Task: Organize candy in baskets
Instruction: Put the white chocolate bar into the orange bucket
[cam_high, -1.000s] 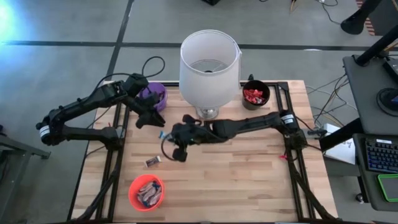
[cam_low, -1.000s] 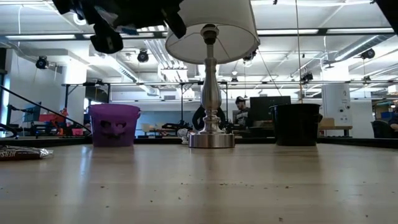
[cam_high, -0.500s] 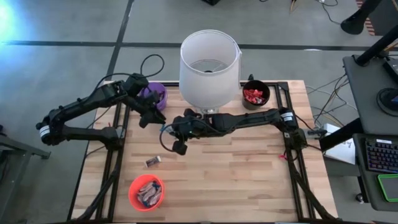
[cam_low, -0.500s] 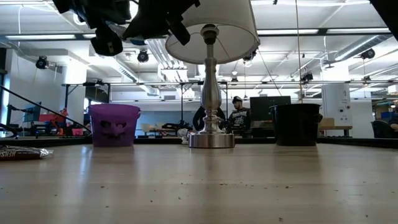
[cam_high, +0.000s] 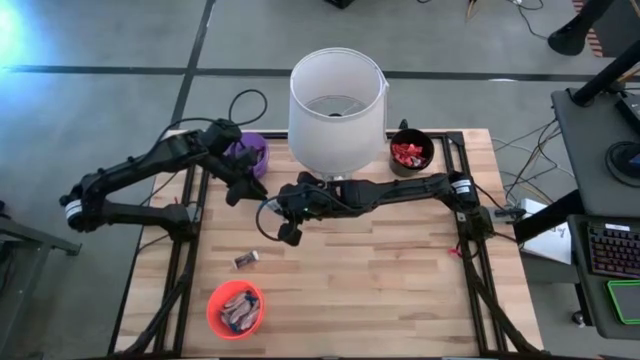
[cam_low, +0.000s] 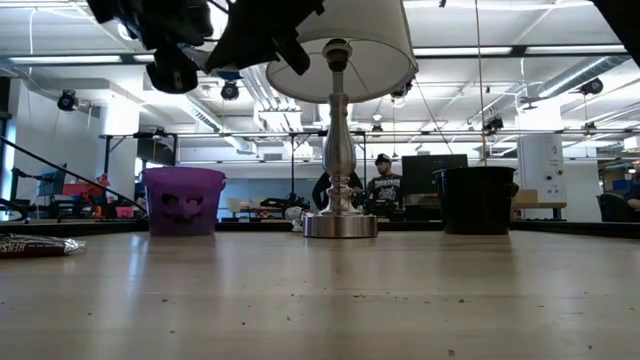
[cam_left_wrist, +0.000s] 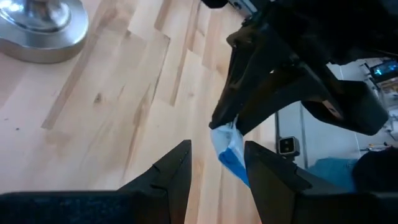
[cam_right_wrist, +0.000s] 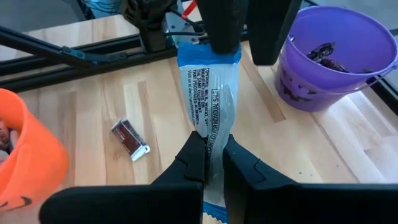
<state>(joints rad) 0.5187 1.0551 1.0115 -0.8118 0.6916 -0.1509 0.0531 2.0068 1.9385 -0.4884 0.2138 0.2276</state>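
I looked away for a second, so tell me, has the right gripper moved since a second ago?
Yes. In the high view the right gripper, shut on the blue-and-white candy, has shifted toward the lamp base and the purple basket, nearer the left gripper.

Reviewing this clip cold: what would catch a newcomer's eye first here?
The two arms meet in mid-air over the table's middle, just in front of the white lamp: the right gripper is shut on a blue-and-white candy bar, holding it out to the open left gripper. Around them stand a purple basket, a black basket and an orange basket, with one dark candy bar loose on the wood.
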